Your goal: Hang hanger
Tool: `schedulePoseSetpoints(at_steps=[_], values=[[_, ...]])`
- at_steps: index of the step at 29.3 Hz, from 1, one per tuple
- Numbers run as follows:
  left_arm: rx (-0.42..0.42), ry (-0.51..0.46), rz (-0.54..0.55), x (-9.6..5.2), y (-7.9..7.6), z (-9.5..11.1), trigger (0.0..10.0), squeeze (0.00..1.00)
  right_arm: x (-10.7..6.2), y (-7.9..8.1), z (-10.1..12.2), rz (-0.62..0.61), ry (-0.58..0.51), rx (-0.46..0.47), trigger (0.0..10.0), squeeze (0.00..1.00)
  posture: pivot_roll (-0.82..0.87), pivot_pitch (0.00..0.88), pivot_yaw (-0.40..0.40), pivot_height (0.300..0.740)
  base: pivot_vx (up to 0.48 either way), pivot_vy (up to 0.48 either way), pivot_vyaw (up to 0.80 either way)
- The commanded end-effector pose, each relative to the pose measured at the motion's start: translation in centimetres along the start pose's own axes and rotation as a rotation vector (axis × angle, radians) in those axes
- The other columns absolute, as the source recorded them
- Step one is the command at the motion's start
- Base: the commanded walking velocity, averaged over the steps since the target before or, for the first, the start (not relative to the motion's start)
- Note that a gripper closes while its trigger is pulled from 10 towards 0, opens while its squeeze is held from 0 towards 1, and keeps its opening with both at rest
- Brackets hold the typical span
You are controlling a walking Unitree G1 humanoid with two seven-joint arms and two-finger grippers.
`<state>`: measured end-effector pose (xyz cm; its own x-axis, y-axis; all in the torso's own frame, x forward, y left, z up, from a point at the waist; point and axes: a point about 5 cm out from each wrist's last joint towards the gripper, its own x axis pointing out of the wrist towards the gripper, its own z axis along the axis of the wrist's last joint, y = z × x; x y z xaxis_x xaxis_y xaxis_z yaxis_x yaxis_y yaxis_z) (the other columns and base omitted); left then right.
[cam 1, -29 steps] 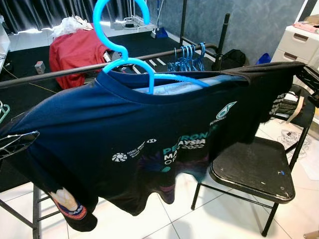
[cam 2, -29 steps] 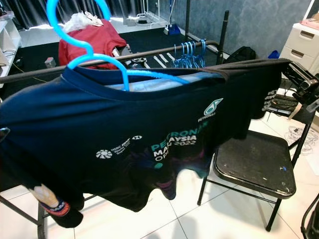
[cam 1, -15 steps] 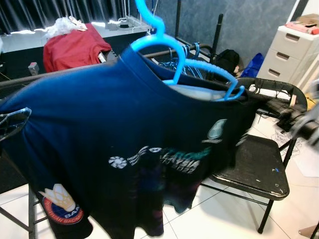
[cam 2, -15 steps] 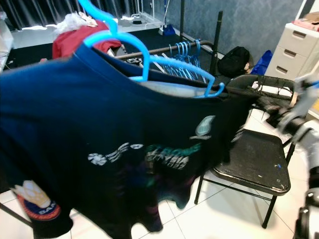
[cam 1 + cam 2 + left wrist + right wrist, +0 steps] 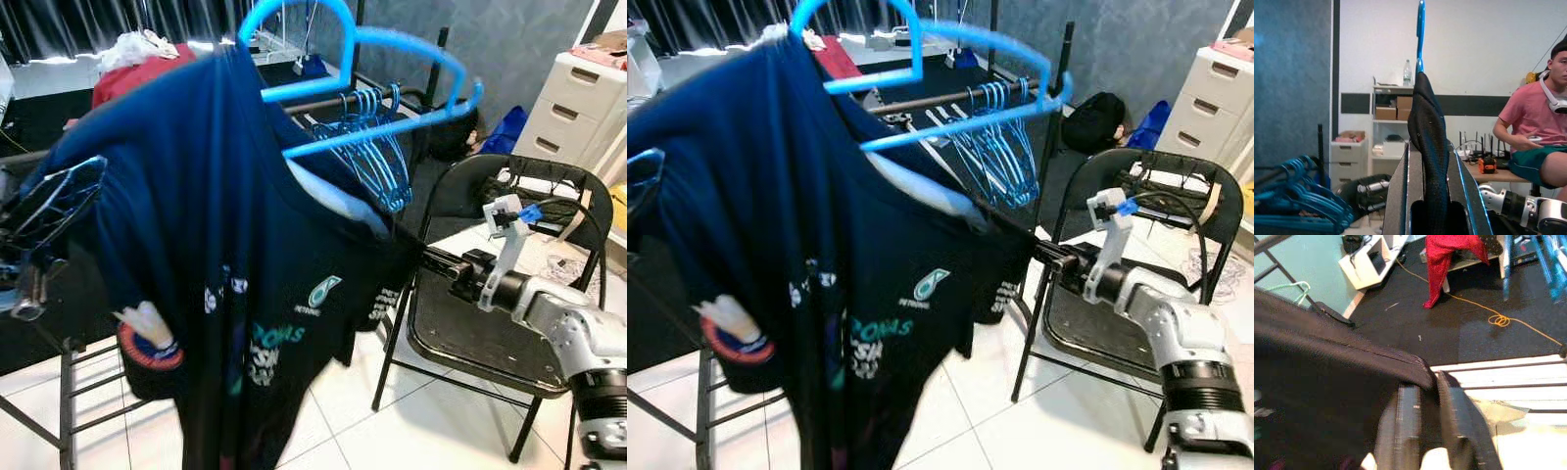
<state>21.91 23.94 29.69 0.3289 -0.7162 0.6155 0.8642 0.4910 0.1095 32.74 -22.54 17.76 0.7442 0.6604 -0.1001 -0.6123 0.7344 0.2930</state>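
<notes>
A light-blue plastic hanger [image 5: 392,44] is held high, tilted, with a navy printed T-shirt [image 5: 216,245] draped over its left shoulder; its right arm sticks out bare. My left gripper [image 5: 57,201] is at the left, shut on the shirt's sleeve; in the left wrist view dark cloth [image 5: 1430,147] fills the gap between its fingers. My right gripper [image 5: 419,258] is low at the right, shut on the shirt's other edge [image 5: 1376,367], in front of the chair. The black clothes rail [image 5: 323,101] runs behind the shirt.
Several blue hangers [image 5: 372,147] hang on the rail. A black folding chair [image 5: 490,338] stands at the right, white drawers [image 5: 573,98] beyond it. Red cloth [image 5: 137,73] lies on a rack behind. A seated person [image 5: 1535,132] appears in the left wrist view.
The shirt has slid off the hanger's right shoulder and now hangs bunched to the left. My right arm has come down into view, holding the shirt's edge. The hanger has tilted.
</notes>
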Motion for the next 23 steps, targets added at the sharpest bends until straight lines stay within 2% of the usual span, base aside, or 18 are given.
schedulePoseSetpoints(at_steps=[1,2,3,4,6,7,9,10,11,12,16,17,18,19,20,21,22,23], values=[[0.059,0.129,0.025,0.5,0.0,-1.8,10.0,0.00,0.2,2.0,1.1,0.130,-0.069,-0.025,10.0,1.00,-0.08,0.053,-0.016,0.740,0.000,0.000,0.00],[0.059,0.129,0.025,0.5,0.0,-1.8,10.0,0.00,0.2,2.0,1.1,0.130,-0.069,-0.025,10.0,1.00,-0.08,0.053,-0.016,0.740,0.000,0.000,0.00],[0.118,0.261,0.052,0.1,0.5,-2.8,10.0,0.00,-0.9,3.2,1.3,0.247,-0.038,-0.097,10.0,1.00,-0.07,0.053,-0.017,0.740,0.000,0.000,0.00],[0.118,0.261,0.052,0.1,0.5,-2.8,10.0,0.00,-0.9,3.2,1.3,0.247,-0.038,-0.097,10.0,1.00,-0.07,0.053,-0.017,0.740,0.000,0.000,0.00],[0.175,0.400,0.080,-0.7,1.2,-3.5,10.0,0.00,-2.5,4.8,0.7,0.388,0.076,-0.206,10.0,1.00,-0.07,0.054,-0.015,0.740,0.000,0.000,0.00],[0.175,0.400,0.080,-0.7,1.2,-3.5,10.0,0.00,-2.5,4.8,0.7,0.388,0.076,-0.206,10.0,1.00,-0.07,0.054,-0.015,0.740,0.000,0.000,0.00],[0.247,0.513,0.091,-1.2,1.9,-3.3,10.0,0.00,-4.2,6.5,-0.4,0.519,0.250,-0.301,10.0,1.00,-0.07,0.054,-0.015,0.740,0.000,0.000,0.00],[0.247,0.513,0.091,-1.2,1.9,-3.3,10.0,0.00,-4.2,6.5,-0.4,0.519,0.250,-0.301,10.0,1.00,-0.07,0.054,-0.015,0.740,0.000,0.000,0.00],[0.291,0.574,0.087,-1.4,2.1,-3.1,10.0,0.00,-4.7,7.4,0.0,0.572,0.264,-0.322,10.0,1.00,-0.07,0.059,-0.009,0.740,0.000,0.000,0.00],[0.291,0.574,0.087,-1.4,2.1,-3.1,10.0,0.00,-4.7,7.4,0.0,0.572,0.264,-0.322,10.0,1.00,-0.07,0.059,-0.009,0.740,0.000,0.000,0.00],[0.333,0.624,0.068,-1.3,2.3,-2.5,10.0,0.00,-5.0,8.7,2.6,0.631,0.149,-0.328,10.0,1.00,-0.07,0.062,-0.002,0.740,0.000,0.000,0.00],[0.335,0.625,0.043,-1.1,2.1,-2.3,10.0,0.00,-5.1,9.0,4.9,0.634,0.020,-0.319,10.0,0.99,-0.06,0.062,-0.001,0.740,0.000,0.000,0.00],[0.335,0.625,0.043,-1.1,2.1,-2.3,10.0,0.00,-5.1,9.0,4.9,0.634,0.020,-0.319,10.0,0.99,-0.06,0.062,-0.001,0.740,0.000,0.000,0.00],[0.326,0.608,0.004,-0.7,1.7,-2.1,10.0,0.00,-5.3,8.2,6.9,0.570,-0.105,-0.327,10.0,0.58,-0.07,0.060,-0.001,0.740,0.000,0.000,0.00],[0.326,0.608,0.004,-0.7,1.7,-2.1,10.0,0.00,-5.3,8.2,6.9,0.570,-0.105,-0.327,10.0,0.58,-0.07,0.060,-0.001,0.740,0.000,0.000,0.00],[0.309,0.587,-0.041,-0.3,1.1,-1.9,10.0,0.00,-5.7,6.8,8.3,0.483,-0.179,-0.335,10.0,0.00,-0.07,0.060,-0.001,0.740,0.000,0.000,0.00],[0.309,0.587,-0.041,-0.3,1.1,-1.9,10.0,0.00,-5.7,6.8,8.3,0.483,-0.179,-0.335,10.0,0.00,-0.07,0.060,-0.001,0.740,0.000,0.000,0.00],[0.283,0.567,-0.091,0.1,0.5,-1.7,10.0,0.00,-6.2,5.4,9.1,0.405,-0.218,-0.332,10.0,0.00,-0.07,0.060,-0.001,0.740,0.000,0.000,0.00]])
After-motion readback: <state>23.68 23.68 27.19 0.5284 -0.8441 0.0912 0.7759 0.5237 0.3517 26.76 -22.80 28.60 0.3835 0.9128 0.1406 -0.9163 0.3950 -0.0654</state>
